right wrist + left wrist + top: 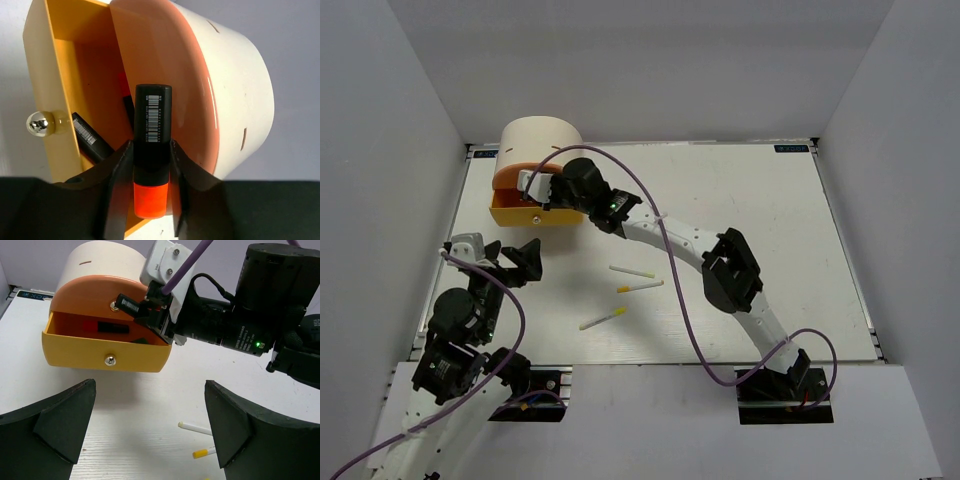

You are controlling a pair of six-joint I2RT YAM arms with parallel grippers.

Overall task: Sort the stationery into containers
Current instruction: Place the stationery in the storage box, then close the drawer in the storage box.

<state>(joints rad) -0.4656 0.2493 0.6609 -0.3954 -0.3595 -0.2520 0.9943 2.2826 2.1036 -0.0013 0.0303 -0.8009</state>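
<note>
Right end effector (150,165) is clamped on the orange-capped highlighter (151,135), held above the open yellow drawer (100,357).
A white barcode label runs along the highlighter's black body, its digits too small to read; the orange cap sits between the fingers. Two more highlighters (107,327) lie inside the drawer, one also showing a barcode. The drawer juts from the cream organiser (540,135) at the table's (770,250) 11 o'clock. Left end effector (150,405), jaws wide apart, hangs at the drawer's 6 o'clock. Three thin sticks (640,286) lie on the table at the drawer's 4 o'clock, well apart from both end effectors.
</note>
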